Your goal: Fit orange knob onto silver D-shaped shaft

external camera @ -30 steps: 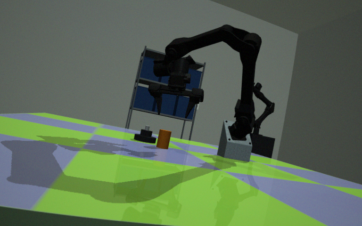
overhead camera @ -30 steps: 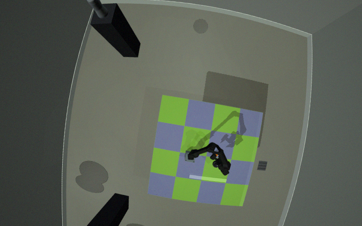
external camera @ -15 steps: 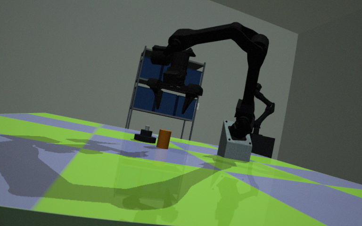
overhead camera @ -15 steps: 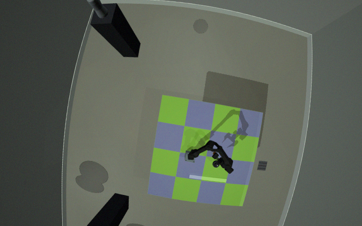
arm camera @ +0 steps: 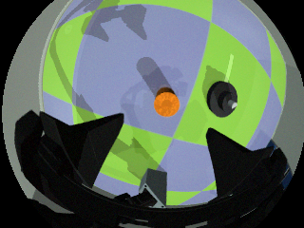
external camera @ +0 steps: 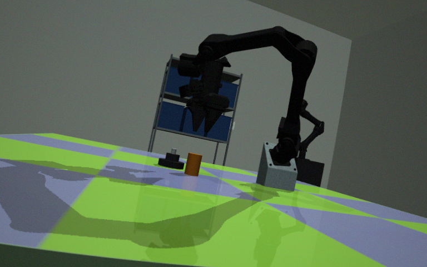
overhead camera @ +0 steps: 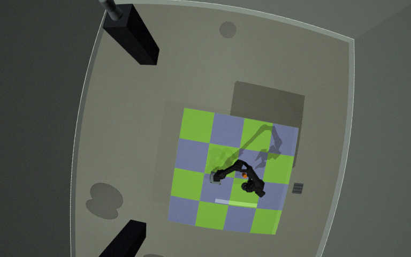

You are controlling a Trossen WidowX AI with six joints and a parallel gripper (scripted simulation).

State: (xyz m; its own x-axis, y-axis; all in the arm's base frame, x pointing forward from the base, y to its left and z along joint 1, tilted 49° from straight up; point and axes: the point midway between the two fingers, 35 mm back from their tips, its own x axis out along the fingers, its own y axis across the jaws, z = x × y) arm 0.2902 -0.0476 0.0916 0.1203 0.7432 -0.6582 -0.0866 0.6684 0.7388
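Observation:
The orange knob (overhead camera: 244,175) (external camera: 193,164) (arm camera: 166,104) is a short cylinder standing upright on the checkered table top. Its underside and hole are hidden. The dark round pedestal (external camera: 170,163) (arm camera: 216,105) stands beside it, separated by a small gap, on the right in the wrist view. The silver shaft (external camera: 173,151) (arm camera: 232,104) sticks up bare from the pedestal; its flat side cannot be made out. My gripper (external camera: 200,132) (arm camera: 167,125) is open and empty, pointing down, well above the knob. The pedestal shows beside the arm in the top view.
The arm's grey base block (external camera: 277,177) (arm camera: 156,182) stands on the green and violet checkered table top (overhead camera: 196,123). Behind the table are a shelf rack with blue bins (external camera: 168,115) and a second dark arm (external camera: 314,128).

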